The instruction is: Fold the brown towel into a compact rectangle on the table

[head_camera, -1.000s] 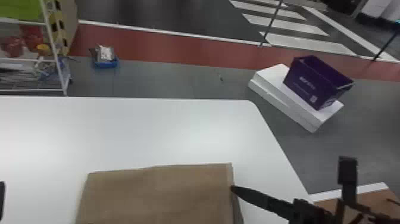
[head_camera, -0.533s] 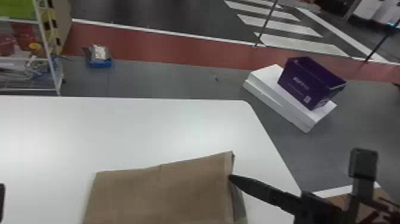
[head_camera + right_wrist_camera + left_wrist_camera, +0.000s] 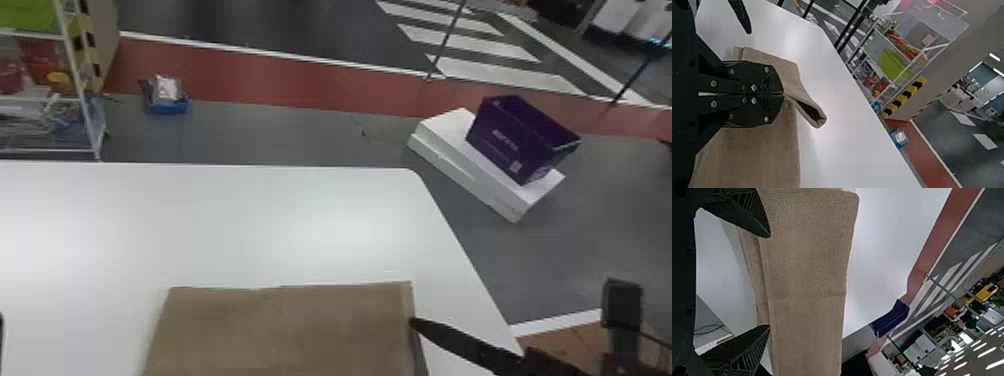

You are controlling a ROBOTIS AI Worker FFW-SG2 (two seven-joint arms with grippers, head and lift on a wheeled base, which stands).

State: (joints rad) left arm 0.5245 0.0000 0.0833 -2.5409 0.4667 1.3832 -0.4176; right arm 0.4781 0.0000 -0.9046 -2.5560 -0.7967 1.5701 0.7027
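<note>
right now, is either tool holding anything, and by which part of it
The right tool holds the brown towel, pinched at its right-hand edge; the left tool is open, holding nothing.

Free: broad worktop point(image 3: 280, 225) stretch past the towel's point(image 3: 290, 330) far edge, plus room left of it. Blocked: right pincer point(image 3: 414, 322) at the towel's right edge, cutting across the narrower strip there; left pincer point(image 3: 1, 332) at the head view's left border.
</note>
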